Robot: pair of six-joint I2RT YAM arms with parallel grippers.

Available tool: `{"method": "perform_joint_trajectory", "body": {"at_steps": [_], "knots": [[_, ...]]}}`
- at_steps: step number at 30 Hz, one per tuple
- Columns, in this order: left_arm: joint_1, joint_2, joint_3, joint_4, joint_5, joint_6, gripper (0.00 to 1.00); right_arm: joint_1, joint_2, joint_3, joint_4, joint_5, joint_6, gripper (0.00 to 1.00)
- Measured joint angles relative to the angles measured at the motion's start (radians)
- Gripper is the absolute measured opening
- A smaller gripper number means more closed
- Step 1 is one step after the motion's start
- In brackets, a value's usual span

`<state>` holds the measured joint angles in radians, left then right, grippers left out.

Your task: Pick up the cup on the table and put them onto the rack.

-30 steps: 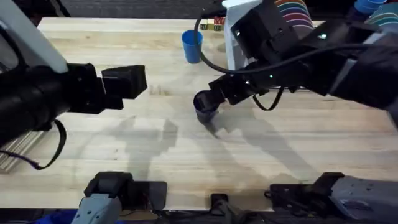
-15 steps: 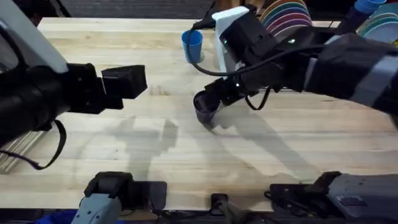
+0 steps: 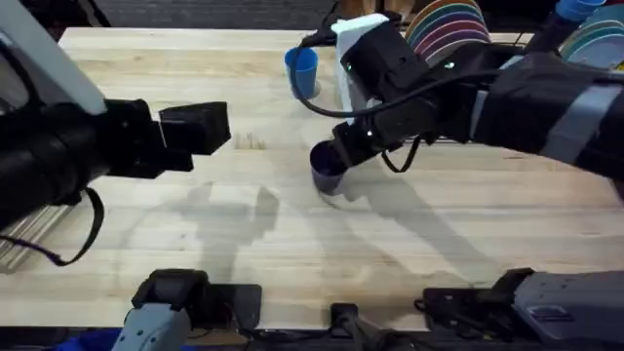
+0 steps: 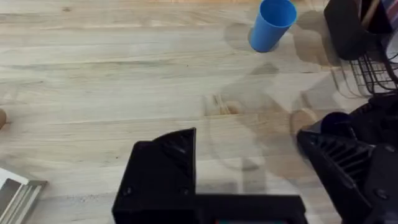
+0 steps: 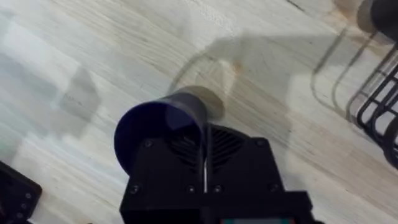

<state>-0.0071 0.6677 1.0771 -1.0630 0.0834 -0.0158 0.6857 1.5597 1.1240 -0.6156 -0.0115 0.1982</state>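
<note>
A dark blue cup [image 3: 328, 170] hangs tilted at the middle of the table, its rim pinched by my right gripper [image 3: 343, 159]. In the right wrist view the cup's [image 5: 155, 130] open mouth faces the camera and the gripper [image 5: 205, 155] is shut on its wall. A light blue cup [image 3: 301, 70] stands upright at the back of the table, also seen as the cup [image 4: 272, 25] in the left wrist view. The black wire rack [image 5: 373, 106] lies just beyond, to the right. My left gripper [image 4: 249, 180] hovers open and empty over the table's left half.
Colourful plates [image 3: 450, 21] stand in the rack at the back right. Metal bars [image 4: 15, 193] lie near the left edge. The wooden table [image 3: 292, 244] has open room in front of both arms.
My right arm swung its wrist leftward and carried the dark blue cup slightly back and to the right. The left arm stayed still.
</note>
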Motion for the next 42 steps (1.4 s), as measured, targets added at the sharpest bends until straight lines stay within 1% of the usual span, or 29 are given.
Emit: {"method": "perform_joint_trajectory", "body": {"at_steps": [4,8,12,15,19,21,32,37,42], "knots": [[0.000,0.000,0.000,0.000,0.000,0.000,0.993,0.001,-0.005,0.006,-0.004,0.001,-0.001,0.032],[0.000,0.000,0.000,0.000,0.000,0.000,0.994,0.001,-0.049,0.042,-0.030,0.001,-0.020,0.031],[0.000,0.000,0.000,0.000,0.000,0.000,0.994,-0.008,-0.105,0.137,-0.081,0.001,-0.031,0.031],[0.000,0.000,0.000,0.000,0.000,0.000,0.993,-0.043,-0.142,0.226,-0.125,0.001,-0.038,0.031],[0.000,0.000,0.000,0.000,0.000,0.000,0.993,-0.125,-0.176,0.318,-0.169,0.001,-0.042,0.031],[0.000,0.000,0.000,0.000,0.000,0.000,0.992,-0.172,-0.189,0.343,-0.178,0.003,-0.042,0.031],[0.000,0.000,0.000,0.000,0.000,0.000,0.993,-0.467,-0.216,0.359,-0.276,0.012,-0.058,0.031],[0.000,0.000,0.000,0.014,0.000,0.000,0.993,-0.543,-0.216,0.360,-0.283,0.012,-0.061,0.031],[0.000,0.000,0.000,0.021,0.000,0.000,0.994,-0.575,-0.216,0.359,-0.283,0.012,-0.064,0.031]]}}
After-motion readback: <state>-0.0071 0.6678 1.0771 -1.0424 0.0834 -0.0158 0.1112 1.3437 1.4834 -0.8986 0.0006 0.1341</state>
